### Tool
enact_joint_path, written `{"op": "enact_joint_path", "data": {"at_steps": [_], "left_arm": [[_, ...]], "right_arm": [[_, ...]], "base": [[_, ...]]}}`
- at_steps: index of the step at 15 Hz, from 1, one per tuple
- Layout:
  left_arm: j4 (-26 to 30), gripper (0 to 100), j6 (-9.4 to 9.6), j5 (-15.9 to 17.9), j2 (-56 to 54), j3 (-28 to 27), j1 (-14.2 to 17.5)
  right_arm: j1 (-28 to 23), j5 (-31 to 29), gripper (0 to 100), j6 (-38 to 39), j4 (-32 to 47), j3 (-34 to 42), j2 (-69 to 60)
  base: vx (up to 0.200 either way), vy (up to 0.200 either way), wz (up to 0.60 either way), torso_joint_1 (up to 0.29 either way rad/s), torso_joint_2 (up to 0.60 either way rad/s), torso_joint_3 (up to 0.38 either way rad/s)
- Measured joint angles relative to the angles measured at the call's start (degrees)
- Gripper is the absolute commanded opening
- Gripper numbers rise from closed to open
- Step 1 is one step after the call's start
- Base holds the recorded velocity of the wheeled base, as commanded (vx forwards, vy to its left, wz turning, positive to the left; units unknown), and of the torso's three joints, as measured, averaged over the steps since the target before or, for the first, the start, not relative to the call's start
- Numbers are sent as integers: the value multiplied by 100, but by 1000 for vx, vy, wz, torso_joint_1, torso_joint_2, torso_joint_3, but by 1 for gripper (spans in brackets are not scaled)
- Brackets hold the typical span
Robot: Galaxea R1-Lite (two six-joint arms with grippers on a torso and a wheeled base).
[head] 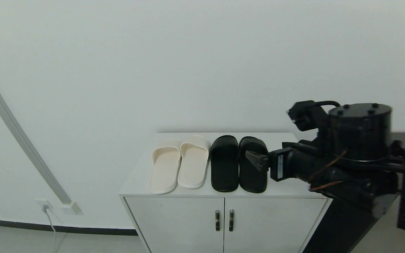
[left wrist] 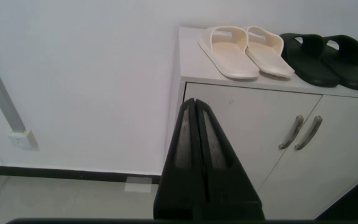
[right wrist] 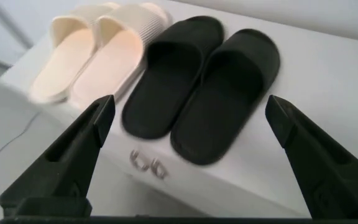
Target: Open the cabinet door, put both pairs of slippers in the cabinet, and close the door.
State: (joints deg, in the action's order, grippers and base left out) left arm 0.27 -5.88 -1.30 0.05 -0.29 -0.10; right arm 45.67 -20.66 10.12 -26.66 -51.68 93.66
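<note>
The cabinet (head: 174, 225) stood against the wall in front of you with both flat white doors shut, so nothing could go inside yet. Going for the footwear first would, I judged, have left you holding a pair with nowhere to put it.

Its top looked smooth and hard, so a sideways nudge could have sent a shoe sliding. Both pairs lay on it with their near ends close to the front edge, where a push toward 6 o'clock might have tipped them to the floor.

The black slippers (head: 237, 165) were matte, rubbery-looking slides with broad arched straps. The cream slippers (head: 179, 165) sat touching them at their 9 o'clock, the same moulded shape with faintly ribbed straps. Because the pairs touched, catching one would probably have dragged its neighbour.

Your right hand (right wrist: 189, 109) hung at the black pair's 3 o'clock, spread wide and holding nothing. Your left hand (left wrist: 195, 104) was pressed closed and empty, low off the cabinet's left corner.

The two slim metal handles (head: 224, 220) stood side by side at the door seam, at 6 o'clock from the slippers. They were close enough together that you risked hooking both, or slipping off the polished curve.
</note>
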Motion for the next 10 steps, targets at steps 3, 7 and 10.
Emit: {"op": "enact_joint_path", "data": {"at_steps": [3, 7, 10], "left_arm": [[0, 0, 0, -6, 0, 0, -1], [0, 0, -9, -9, 0, 2, 0], [0, 0, -9, -9, 0, 5, 0]], "right_arm": [[257, -956, 100, 241, -27, -909, 1039], [306, -1636, 100, 714, -21, -1833, 2213], [199, -1781, 100, 764, -22, -2043, 2704]], "base": [[0, 0, 0, 0, 0, 0], [0, 0, 0, 0, 0, 0], [0, 0, 0, 0, 0, 0]]}}
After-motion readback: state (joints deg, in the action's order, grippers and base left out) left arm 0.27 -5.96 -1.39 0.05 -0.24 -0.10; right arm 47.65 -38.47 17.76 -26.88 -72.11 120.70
